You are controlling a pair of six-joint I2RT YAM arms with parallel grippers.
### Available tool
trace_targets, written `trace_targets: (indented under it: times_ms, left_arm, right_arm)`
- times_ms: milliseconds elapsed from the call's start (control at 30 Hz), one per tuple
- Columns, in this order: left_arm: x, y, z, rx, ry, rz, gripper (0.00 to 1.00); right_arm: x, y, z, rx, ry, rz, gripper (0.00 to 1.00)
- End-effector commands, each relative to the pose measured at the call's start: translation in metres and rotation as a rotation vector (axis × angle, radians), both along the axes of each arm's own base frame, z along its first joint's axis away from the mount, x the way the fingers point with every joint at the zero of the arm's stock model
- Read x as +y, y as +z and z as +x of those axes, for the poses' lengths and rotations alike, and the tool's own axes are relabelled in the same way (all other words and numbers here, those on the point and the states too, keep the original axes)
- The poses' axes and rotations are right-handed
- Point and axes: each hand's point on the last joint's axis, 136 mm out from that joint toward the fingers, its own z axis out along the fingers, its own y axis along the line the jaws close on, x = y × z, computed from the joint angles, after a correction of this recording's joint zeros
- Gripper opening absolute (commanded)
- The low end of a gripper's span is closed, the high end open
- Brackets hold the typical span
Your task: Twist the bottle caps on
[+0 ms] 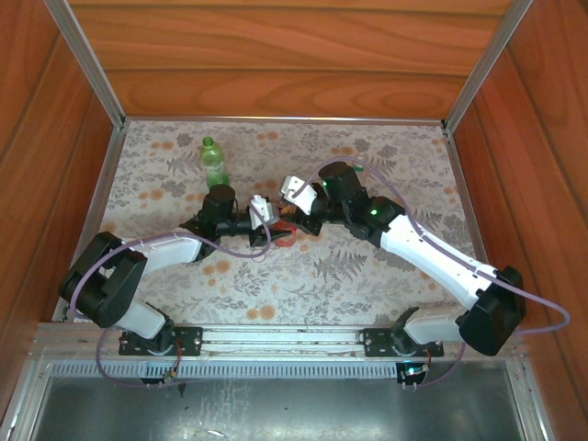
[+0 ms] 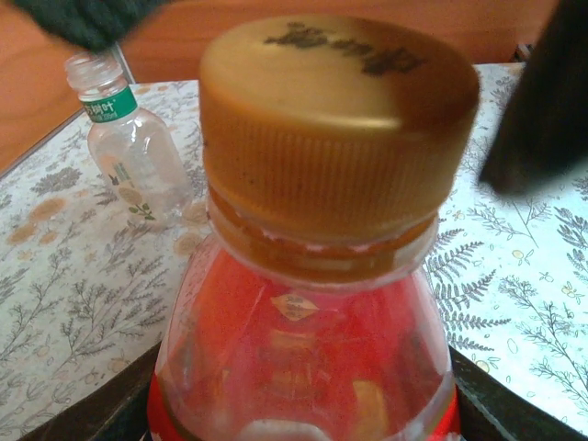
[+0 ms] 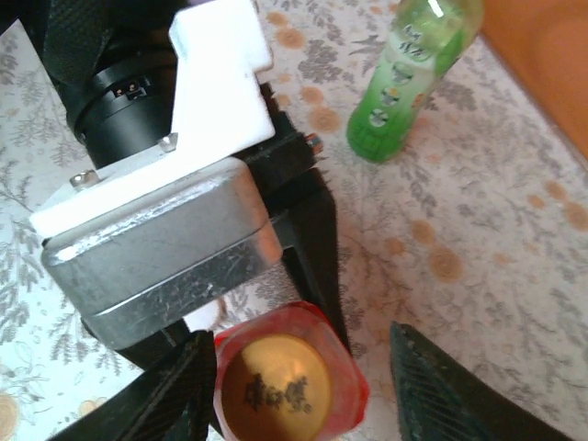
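Bottle caps status, left to right: the green bottle [image 1: 213, 161] stands on its own toward the far-left corner of the bench [image 1: 386, 266]. Its top looks green from above, so I'd guess that one's capped, though it's too small to swear to. The left hand [image 1: 273, 227] is clamped round the body of the red bottle [image 2: 303, 349] about mid-bench, jaws pressed in on both sides, holding it steady. The orange cap [image 2: 335, 138] sits on that bottle's neck and looks square, but I can't tell whether it's wound fully tight. The right hand [image 3: 296, 354] hangs over it with fingers about half open and closing, one each side of the cap, touching nothing. Beyond the red one, the clear bottle [image 2: 129, 152] stands on the bench with bare threads showing and no cap on. So my read: one probably done, the red one mid-tightening or just finished, the clear one left to do.
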Motion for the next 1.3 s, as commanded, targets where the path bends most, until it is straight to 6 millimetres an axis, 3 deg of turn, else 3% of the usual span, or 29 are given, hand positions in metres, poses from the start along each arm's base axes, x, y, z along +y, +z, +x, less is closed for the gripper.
trace_targets:
  times_ms: [0,167,367,533,667,967,1267]
  left_arm:
    - [0.0,0.007,-0.006,-0.013,-0.029,-0.017,0.58]
    - [0.0,0.008,-0.005,-0.013,-0.022,-0.018,0.58]
    - [0.001,0.01,-0.004,-0.008,-0.01,-0.021,0.61]
    - [0.005,0.017,-0.002,-0.015,0.022,-0.029,0.75]
    - [0.008,0.02,-0.003,-0.017,0.024,-0.037,0.79]
    - [0.003,0.028,-0.016,0.014,-0.062,-0.073,0.77]
    - [0.002,0.025,-0.015,0.023,-0.063,-0.069,0.62]
  right_arm:
    - [0.005,-0.008,-0.01,0.052,0.07,-0.023,0.48]
    - [0.003,-0.017,-0.008,0.065,0.067,-0.054,0.33]
    - [0.002,-0.012,-0.005,0.065,0.032,-0.022,0.19]
    - [-0.002,0.005,-0.005,0.087,0.004,0.098,0.18]
    - [-0.002,0.025,-0.01,0.136,0.04,0.26,0.18]
    - [-0.002,0.03,-0.018,0.166,0.092,0.337,0.19]
    - [-0.005,0.022,-0.021,0.17,0.109,0.297,0.24]
